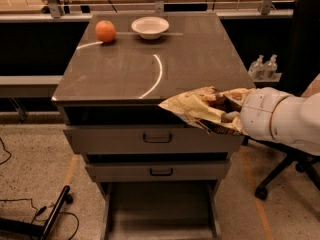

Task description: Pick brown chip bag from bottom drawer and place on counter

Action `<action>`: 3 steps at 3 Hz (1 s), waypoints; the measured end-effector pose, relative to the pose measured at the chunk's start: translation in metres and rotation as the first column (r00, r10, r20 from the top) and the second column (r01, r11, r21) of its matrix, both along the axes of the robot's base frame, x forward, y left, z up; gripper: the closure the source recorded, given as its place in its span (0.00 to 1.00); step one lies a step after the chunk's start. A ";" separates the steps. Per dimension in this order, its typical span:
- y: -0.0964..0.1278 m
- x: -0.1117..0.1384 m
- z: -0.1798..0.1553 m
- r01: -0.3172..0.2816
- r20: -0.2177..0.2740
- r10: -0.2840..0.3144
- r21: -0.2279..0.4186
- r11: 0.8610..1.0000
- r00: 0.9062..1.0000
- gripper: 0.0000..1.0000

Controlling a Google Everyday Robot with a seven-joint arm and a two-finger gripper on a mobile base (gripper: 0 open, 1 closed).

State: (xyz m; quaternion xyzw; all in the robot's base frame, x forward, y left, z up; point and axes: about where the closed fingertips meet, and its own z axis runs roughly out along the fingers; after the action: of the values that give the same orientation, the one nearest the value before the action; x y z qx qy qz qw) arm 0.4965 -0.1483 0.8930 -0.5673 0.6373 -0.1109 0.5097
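The brown chip bag, wrinkly with tan-yellow patches, hangs in the air at the counter's front right edge, about level with its top. My gripper is shut on the bag's right end, on a white arm coming in from the right. The counter is a glossy grey-brown top with a curved light reflection. The bottom drawer stands pulled out at the cabinet's foot, a shallow grey tray with nothing in it.
An orange fruit and a white bowl sit at the counter's back. Two wider grey drawers with black handles are partly pulled out. An office chair base stands at the right. Cables lie on the floor at the left.
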 end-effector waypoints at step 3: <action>-0.010 0.046 0.021 -0.047 -0.002 0.047 -0.061 0.997 0.999 1.00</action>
State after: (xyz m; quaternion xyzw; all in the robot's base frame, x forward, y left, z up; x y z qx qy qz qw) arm 0.5426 -0.1578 0.9142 -0.5974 0.6201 -0.1181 0.4946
